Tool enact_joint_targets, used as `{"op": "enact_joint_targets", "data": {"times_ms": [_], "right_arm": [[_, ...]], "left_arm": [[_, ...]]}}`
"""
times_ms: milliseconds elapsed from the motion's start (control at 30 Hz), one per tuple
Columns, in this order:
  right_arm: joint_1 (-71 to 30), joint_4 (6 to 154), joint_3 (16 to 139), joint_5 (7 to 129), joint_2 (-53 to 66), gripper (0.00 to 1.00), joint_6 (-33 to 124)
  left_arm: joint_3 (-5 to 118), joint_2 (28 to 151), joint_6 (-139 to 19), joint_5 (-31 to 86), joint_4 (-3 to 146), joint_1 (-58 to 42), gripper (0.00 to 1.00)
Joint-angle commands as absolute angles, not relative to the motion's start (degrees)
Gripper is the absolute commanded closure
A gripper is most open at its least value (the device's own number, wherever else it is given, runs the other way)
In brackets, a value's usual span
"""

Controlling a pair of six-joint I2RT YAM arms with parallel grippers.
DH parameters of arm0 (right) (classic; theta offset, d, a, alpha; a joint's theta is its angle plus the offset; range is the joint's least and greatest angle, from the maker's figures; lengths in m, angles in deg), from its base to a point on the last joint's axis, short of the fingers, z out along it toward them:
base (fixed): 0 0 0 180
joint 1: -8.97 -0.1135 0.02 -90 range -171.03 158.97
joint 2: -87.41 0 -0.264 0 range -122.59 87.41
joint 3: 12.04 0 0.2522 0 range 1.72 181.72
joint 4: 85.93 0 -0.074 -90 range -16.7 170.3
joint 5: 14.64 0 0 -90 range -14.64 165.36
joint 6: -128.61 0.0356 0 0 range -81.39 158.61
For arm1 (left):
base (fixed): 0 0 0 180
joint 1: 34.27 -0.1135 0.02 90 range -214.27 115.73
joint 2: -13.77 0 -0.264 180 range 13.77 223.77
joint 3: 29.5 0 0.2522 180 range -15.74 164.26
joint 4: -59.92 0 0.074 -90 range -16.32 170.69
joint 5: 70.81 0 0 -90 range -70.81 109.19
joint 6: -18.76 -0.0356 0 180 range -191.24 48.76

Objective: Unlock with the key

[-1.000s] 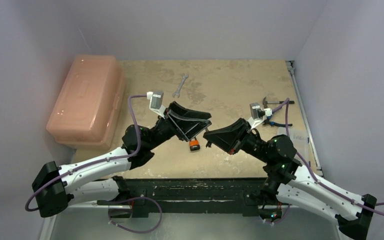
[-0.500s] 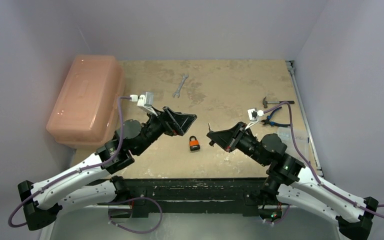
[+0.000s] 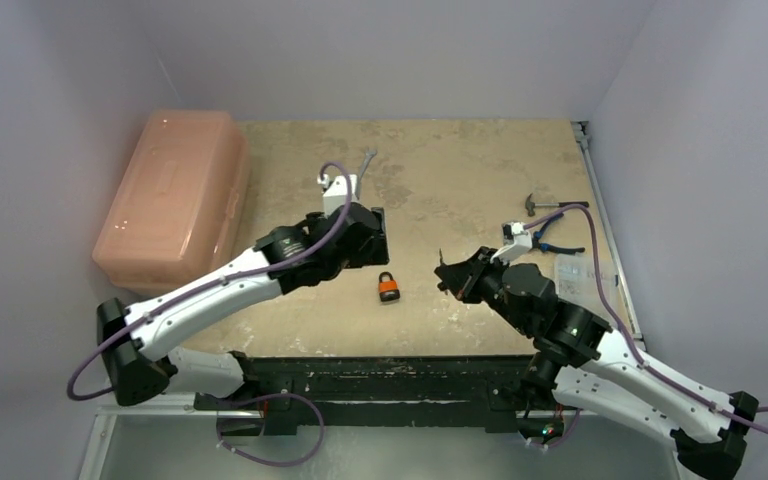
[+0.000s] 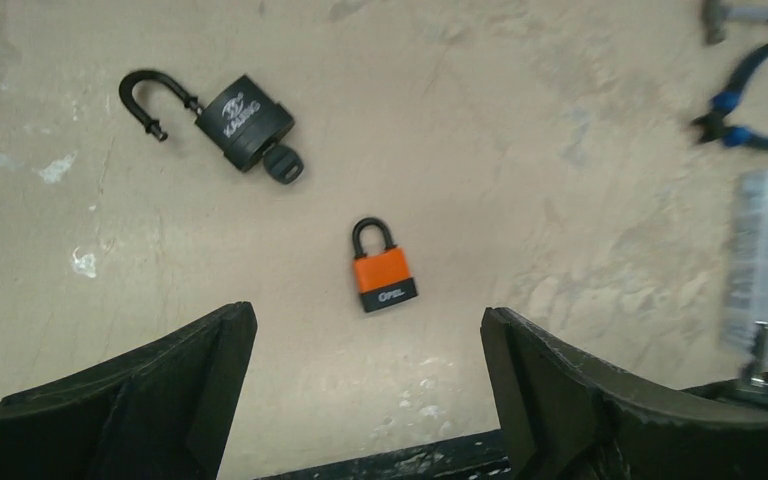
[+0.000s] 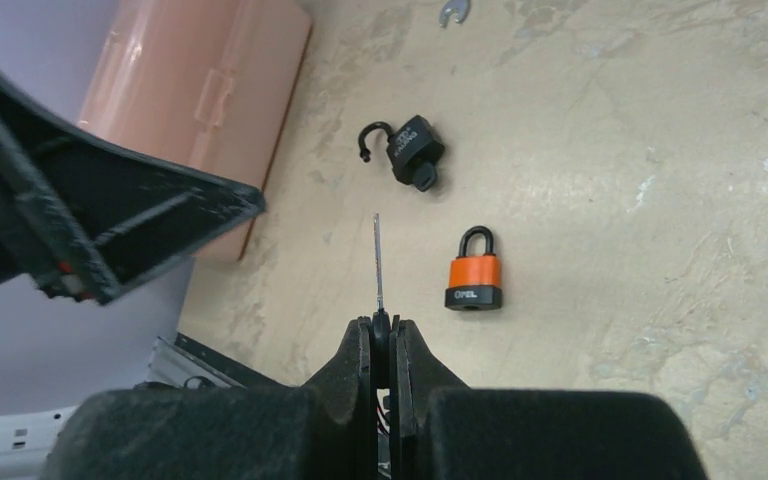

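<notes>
Your right hand [image 5: 381,325] is pressed together, pinching the key [image 5: 378,262] by its head, with the blade sticking out square to the fingers. Your left hand [image 4: 365,312] is spread wide, holds nothing and hangs over the surface [image 4: 560,150]. The orange padlock [image 5: 474,272] lies flat on the surface, shackle closed, between the two hands in the top view and near the front edge. What counts: from the right wrist the padlock sits just right of the key tip, not in line with it. Its long axis runs about parallel to the blade, shackle pointing away, base toward the hand. The keyhole should be in that base, so I judge you need a short sideways shift and a tilt down. The left hand looks down at a slant on the padlock, so it is better placed to pin the body. A black padlock [image 4: 240,122] lies farther off, shackle open, a second key [image 4: 282,168] in its base; skip it.
</notes>
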State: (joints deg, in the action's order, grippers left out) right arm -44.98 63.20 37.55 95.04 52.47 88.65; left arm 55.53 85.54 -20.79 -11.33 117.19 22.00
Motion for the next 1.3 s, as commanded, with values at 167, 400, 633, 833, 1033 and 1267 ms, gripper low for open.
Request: {"op": "enact_joint_targets", "data": {"times_ms": [167,400,633,833,1033,1267], "right_arm": [[-45.0,59.8,38.5,99.3,53.2,1.00,87.1],[-45.0,57.7,37.0,99.0,56.2,1.00,87.2],[-45.0,57.4,35.8,100.1,57.7,1.00,86.4],[-45.0,57.9,35.7,100.0,56.9,1.00,85.4],[-45.0,58.0,35.4,100.4,57.1,1.00,85.0],[-45.0,57.9,34.9,100.4,57.4,1.00,85.1]], "left_arm": [[56.2,101.4,-20.4,0.9,115.9,19.7,0.10],[56.0,111.6,-19.0,6.6,109.4,18.2,0.14],[55.6,116.8,-15.6,6.1,109.1,18.1,0.16],[55.3,118.4,-14.5,6.0,107.7,18.1,0.19],[56.3,121.1,-14.2,6.2,108.4,18.1,0.22],[56.4,122.5,-13.3,4.1,109.6,18.1,0.30]]}}
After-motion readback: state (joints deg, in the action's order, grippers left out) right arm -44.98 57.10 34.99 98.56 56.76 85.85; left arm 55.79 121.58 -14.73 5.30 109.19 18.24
